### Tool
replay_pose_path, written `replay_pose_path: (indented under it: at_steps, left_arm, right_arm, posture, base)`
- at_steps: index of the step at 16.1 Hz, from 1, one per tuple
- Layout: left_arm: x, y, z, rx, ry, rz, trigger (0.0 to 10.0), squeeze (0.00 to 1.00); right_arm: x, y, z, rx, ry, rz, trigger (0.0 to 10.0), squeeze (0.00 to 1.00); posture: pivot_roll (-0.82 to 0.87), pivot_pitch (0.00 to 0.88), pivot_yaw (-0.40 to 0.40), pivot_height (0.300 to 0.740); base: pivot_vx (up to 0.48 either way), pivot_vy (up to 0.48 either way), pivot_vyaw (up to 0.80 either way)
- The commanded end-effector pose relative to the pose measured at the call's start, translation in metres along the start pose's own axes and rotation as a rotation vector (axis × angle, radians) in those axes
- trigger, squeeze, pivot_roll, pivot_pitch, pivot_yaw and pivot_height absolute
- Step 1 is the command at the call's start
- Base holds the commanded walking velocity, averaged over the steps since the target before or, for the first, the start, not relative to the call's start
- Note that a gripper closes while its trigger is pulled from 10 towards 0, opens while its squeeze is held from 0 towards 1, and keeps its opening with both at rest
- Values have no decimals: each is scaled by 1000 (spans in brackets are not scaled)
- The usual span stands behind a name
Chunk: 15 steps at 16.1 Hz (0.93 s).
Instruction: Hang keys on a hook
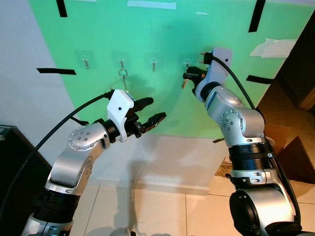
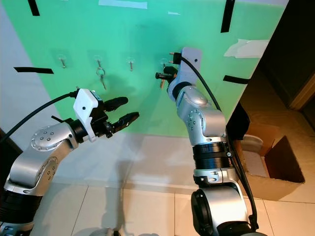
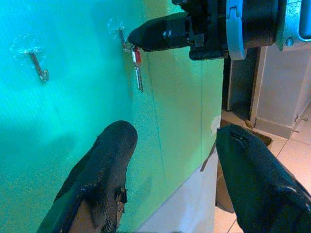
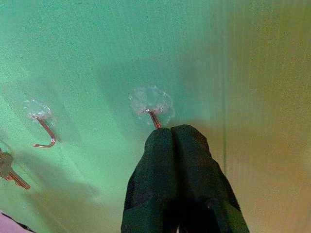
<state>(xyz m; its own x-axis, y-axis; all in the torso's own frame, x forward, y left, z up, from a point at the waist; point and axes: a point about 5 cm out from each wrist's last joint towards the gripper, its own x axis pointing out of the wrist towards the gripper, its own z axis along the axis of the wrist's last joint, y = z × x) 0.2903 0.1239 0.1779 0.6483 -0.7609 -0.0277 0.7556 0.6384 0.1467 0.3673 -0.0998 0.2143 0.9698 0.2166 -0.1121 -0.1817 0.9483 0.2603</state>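
- The keys hang at the rightmost hook on the green board, dangling just below the tips of the right gripper; the ring looks to be at or on the hook's prong, though whether it is fully seated cannot be told.
- Judged as a light, rigid metal bunch, loose on its ring and apt to swing; slick, so best pinched at the ring or a flat key head rather than on a blade.
- Right arm is raised, elbow bent, wrist level and pointing straight at the board; its jaws are pressed together right at the rightmost hook, apparently pinching the ring.
- Left gripper is held out well below and to the left of that hook, short of the board, jaws spread wide and holding nothing.
- Another key set already hangs two hooks left of the rightmost hook; the hook between them and the far-left one are bare.
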Motion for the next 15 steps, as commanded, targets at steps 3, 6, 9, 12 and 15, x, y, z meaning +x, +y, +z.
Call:
replay_pose_path:
  at_steps: [3,6,9,12,15]
  left_arm:
    - [-2,0,4,8,-4,2,10000,0]
    - [-2,0,4,8,-6,1,10000,0]
    - [-2,0,3,9,-5,-2,10000,0]
    - [-3,0,3,10,-3,-3,10000,0]
    - [-2,0,4,12,-4,-6,10000,0]
  right_arm:
    - [0,-14,-12,55,84,-97,10000,0]
    - [-1,-15,-11,116,94,-110,10000,0]
    - [-2,-20,-20,256,133,-143,10000,0]
    - [-5,-24,-27,308,165,-167,10000,0]
    - [-6,-19,-31,379,188,-147,10000,0]
  posture:
    - [-3,0,3,740]
    - [-3,0,3,740]
    - [-4,0,2,740]
    - [-2,0,1,740]
    - [-4,0,4,740]
  base:
    - [0,0,0]
    - [0,0,0]
    - [0,0,0]
    - [0,0,0]
    - [0,0,0]
